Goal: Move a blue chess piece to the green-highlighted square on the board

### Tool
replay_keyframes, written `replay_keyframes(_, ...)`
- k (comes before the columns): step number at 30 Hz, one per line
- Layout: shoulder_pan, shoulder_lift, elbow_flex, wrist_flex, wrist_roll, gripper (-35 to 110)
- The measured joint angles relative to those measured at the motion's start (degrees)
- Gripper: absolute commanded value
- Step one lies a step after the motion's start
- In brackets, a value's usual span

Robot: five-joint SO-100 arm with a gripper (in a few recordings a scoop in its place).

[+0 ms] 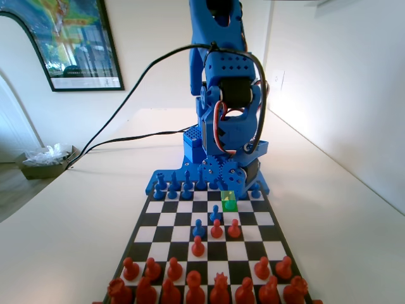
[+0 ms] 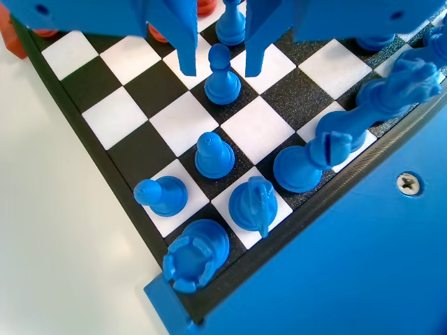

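Note:
In the wrist view my gripper (image 2: 221, 64) is open only a little, low over the board (image 2: 115, 118), its two jaws on either side of a blue chess piece (image 2: 222, 84), a pawn standing upright on a black square. Gaps show between the jaws and the pawn. In the fixed view the gripper (image 1: 228, 189) is down at the far end of the board (image 1: 171, 219), right at the green-highlighted square (image 1: 228, 204). The pawn stands on that square.
Blue pawns (image 1: 215, 213) (image 1: 199, 228) and red pawns (image 1: 216, 229) (image 1: 234, 228) stand mid-board. Tall blue back-row pieces (image 2: 253, 204) (image 2: 195, 255) and further pawns (image 2: 214, 155) (image 2: 162, 195) crowd the corner near the gripper. Red pieces (image 1: 193, 285) line the near end.

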Motion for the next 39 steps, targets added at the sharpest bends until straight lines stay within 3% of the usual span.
replay_keyframes(20, -2.37, 13.80, -11.16, 22.50, 1.23, 1)
replay_keyframes(30, -2.55, 25.22, -22.06, 40.78, -8.44, 1)
replay_keyframes(39, -1.41, 39.29, -28.92, 55.63, -23.20, 1)
